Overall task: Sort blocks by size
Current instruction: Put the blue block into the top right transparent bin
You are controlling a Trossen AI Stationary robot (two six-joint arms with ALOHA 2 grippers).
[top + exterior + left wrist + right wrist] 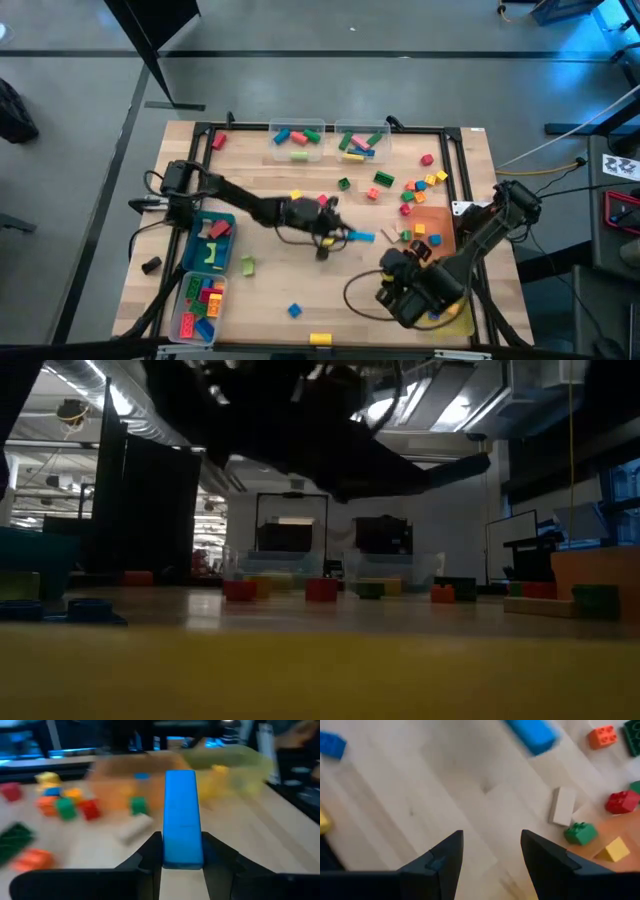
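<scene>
My left gripper (340, 234) is shut on a long blue bar block (181, 817) over the middle of the table; the bar also shows in the high view (360, 236) and in the right wrist view (532, 732). My right gripper (491, 852) is open and empty above bare wood at the near right (392, 268). Loose blocks (420, 190) lie on the table at the right. More blocks lie in two clear bins (298, 140) at the far edge and in a blue bin (210, 245) and a clear bin (200, 305) at the left. My left gripper pinches the blue bar's near end (182, 857) between its two fingers, by its two long sides. The bar sticks out forward along the fingers, toward the table's right edge. It is lifted clear of the table, about level.
An orange bin (432, 225) and a yellow bin (455, 318) stand at the right, partly under my right arm. Single blocks lie near the front: green (248, 265), blue (294, 311), yellow (320, 339). A beige block (563, 806) lies by the orange bin.
</scene>
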